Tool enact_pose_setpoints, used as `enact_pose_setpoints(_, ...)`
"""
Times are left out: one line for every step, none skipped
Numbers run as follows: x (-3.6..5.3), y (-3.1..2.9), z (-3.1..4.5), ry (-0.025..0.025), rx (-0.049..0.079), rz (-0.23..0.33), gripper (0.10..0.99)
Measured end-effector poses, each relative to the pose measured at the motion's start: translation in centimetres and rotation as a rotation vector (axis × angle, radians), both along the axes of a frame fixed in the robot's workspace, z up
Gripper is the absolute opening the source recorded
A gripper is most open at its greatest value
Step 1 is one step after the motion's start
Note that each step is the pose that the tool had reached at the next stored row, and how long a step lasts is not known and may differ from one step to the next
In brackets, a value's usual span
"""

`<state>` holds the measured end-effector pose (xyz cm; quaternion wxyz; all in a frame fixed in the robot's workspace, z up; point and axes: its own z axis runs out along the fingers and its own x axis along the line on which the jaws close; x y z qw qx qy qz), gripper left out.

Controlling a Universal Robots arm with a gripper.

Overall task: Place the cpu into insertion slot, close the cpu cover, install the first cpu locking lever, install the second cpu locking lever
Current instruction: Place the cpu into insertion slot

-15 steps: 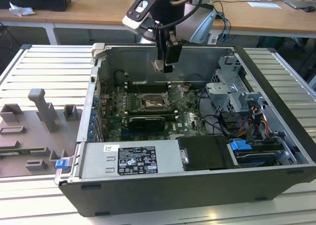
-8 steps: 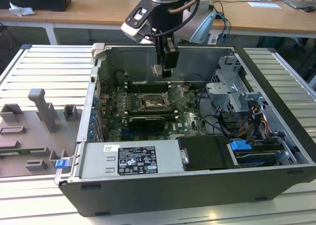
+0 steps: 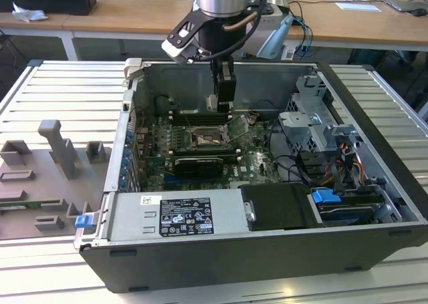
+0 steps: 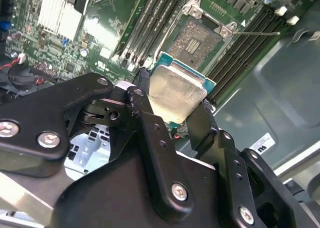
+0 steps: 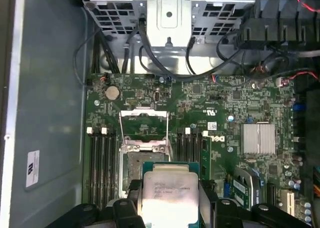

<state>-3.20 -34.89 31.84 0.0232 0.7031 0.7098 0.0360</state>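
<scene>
We saw the open computer case (image 3: pixel 200 264) holding the green circuit board (image 3: pixel 257 160), and on that board the insertion slot (image 4: pixel 200 40) lay with its dark centre bare, the cpu cover (image 5: pixel 143 113) swung up. The gripper (image 4: pixel 172 95) had its fingers clamped on two opposite edges of the cpu (image 4: pixel 177 90), which hung above the board near the slot, not yet seated.

Open computer case (image 3: pixel 234 267), power supply (image 3: pixel 175 216)
</scene>
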Motion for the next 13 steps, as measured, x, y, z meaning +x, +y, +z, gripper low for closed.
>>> enact_pose_setpoints(0.0, 0.0, -0.31, 0.0, 0.0, 0.0, 0.537)
enact_pose_setpoints(0.0, 0.01, -0.5, 0.0, 0.0, 0.0, 0.537)
enact_pose_setpoints(0.0, 0.01, -0.69, 0.0, 0.0, 0.0, 0.537)
enact_pose_setpoints(-0.01, 0.04, -0.86, -0.0001, 0.0, 0.0, 0.537)
enact_pose_setpoints(-0.01, 0.1, -1.11, -0.0003, 0.0, 0.003, 0.537)
enact_pose_setpoints(0.0, 0.18, -1.33, -0.0004, 0.0, 0.015, 0.537)
enact_pose_setpoints(0.0, 0.23, -1.5, -0.0006, 0.0, 0.025, 0.537)
enact_pose_setpoints(0.0, 0.31, -1.8, -0.0007, 0.0, 0.036, 0.537)
enact_pose_setpoints(-0.01, 0.38, -1.97, -0.0006, 0.0, 0.039, 0.537)
enact_pose_setpoints(-0.01, 0.47, -2.16, -0.0007, 0.0, 0.04, 0.537)
enact_pose_setpoints(-0.01, 0.54, -2.34, -0.0006, 0.0, 0.041, 0.537)
enact_pose_setpoints(-0.01, 0.6, -2.54, -0.0007, 0.0, 0.041, 0.537)
enact_pose_setpoints(-0.01, 0.64, -2.91, -0.0007, 0.0, 0.041, 0.537)
